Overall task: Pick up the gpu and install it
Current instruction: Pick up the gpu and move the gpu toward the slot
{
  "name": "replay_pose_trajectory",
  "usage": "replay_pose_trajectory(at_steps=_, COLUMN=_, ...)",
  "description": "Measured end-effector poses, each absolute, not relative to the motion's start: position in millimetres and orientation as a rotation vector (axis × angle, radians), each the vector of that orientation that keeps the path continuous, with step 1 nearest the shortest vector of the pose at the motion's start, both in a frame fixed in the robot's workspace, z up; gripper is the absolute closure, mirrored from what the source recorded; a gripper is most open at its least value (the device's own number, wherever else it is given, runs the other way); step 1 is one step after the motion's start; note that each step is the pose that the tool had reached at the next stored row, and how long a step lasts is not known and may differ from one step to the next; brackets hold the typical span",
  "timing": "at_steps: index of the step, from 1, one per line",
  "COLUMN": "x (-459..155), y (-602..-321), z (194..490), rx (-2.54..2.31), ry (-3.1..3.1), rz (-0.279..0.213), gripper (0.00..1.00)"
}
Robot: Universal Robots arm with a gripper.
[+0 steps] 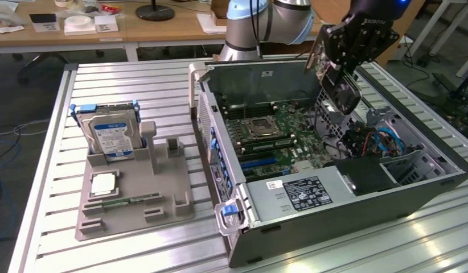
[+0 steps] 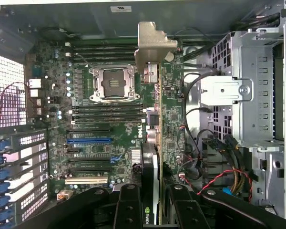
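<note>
My gripper [image 1: 348, 68] hangs over the open computer case [image 1: 242, 227], shut on the gpu [image 1: 342, 94]. The card is held upright on edge above the far right part of the motherboard [image 1: 276, 131], clear of it. In the wrist view my gripper [image 2: 155, 193] clamps the gpu [image 2: 155, 157] by its two faces: black shroud on one side, green board on the other. Its silver bracket [image 2: 152, 45] points away from the fingers [image 2: 128, 207]. Beside the card on the motherboard [image 2: 109, 76] lie a blue slot [image 2: 88, 140] and black slots.
A drive cage [image 2: 248, 95] and loose cables [image 2: 219, 181] crowd one side of the card. The power supply [image 1: 310, 190] fills the case's near end. At the exterior view's left, a grey fixture [image 1: 127, 213] holds a hard drive [image 1: 113, 133] and a memory stick [image 1: 129, 200].
</note>
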State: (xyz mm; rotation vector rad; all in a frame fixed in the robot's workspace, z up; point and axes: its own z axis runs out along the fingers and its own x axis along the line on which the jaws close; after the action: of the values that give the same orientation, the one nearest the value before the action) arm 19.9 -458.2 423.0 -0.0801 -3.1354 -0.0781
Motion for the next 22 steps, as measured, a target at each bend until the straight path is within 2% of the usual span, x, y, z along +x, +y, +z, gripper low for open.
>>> replay_pose_trajectory(at_steps=22, x=61.2, y=-458.2, z=423.0, rx=-0.080, ry=-3.135, rz=-0.078, gripper=0.73)
